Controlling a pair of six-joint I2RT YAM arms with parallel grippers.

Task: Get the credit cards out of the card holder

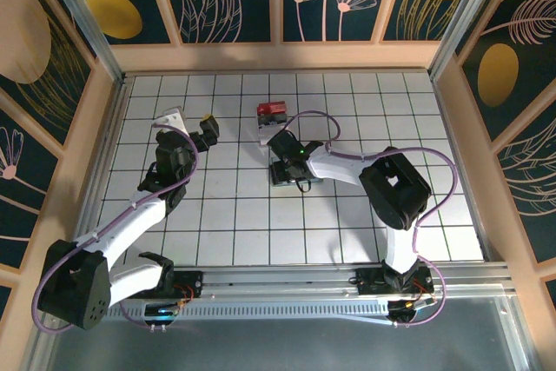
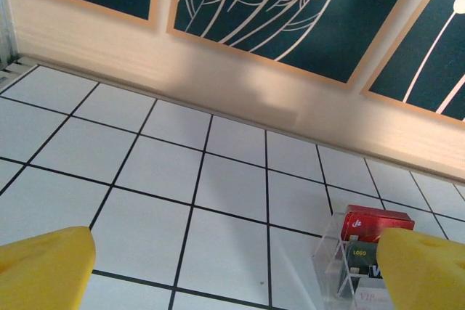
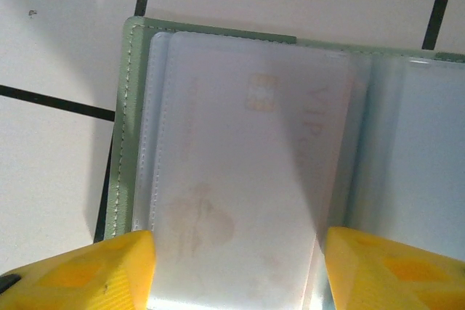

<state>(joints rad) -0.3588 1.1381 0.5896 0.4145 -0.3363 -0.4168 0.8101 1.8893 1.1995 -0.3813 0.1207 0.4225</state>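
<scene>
Card holder [image 3: 131, 107] lies open and flat on the table [image 3: 58, 179], near the middle, with its green cover edge showing at left and top. Right tool [image 3: 240, 274] hangs right over it, jaws partly open, one yellow finger on each side of the left page. I see nothing gripped, and I can't tell if the pads touch the plastic. Left tool [image 2: 236, 252] is spread wide, empty, off to the left and well apart from the holder, facing the back wall [image 2: 218, 85].

Handling, my read: a pale card [image 3: 247, 150] sits inside a clear sleeve [image 3: 156, 143], with faint "VIP" lettering showing through. The card looks thin, stiff, light and slick. The sleeve is soft and glossy, so it will probably cling, and the whole holder may slide or lift with the pull. Best hold is the card's exposed edge at the sleeve mouth, pinched on the flat faces. I can't tell from here which side the mouth is on. The holder likely needs pinning by the other tool.

Around: a clear stand [image 2: 330, 259] sits near the holder on its far side, with a red card [image 2: 374, 223] on top and more cards under it. It looks light and easy to knock. The right arm's purple cable [image 1: 317, 116] loops close by the stand.
</scene>
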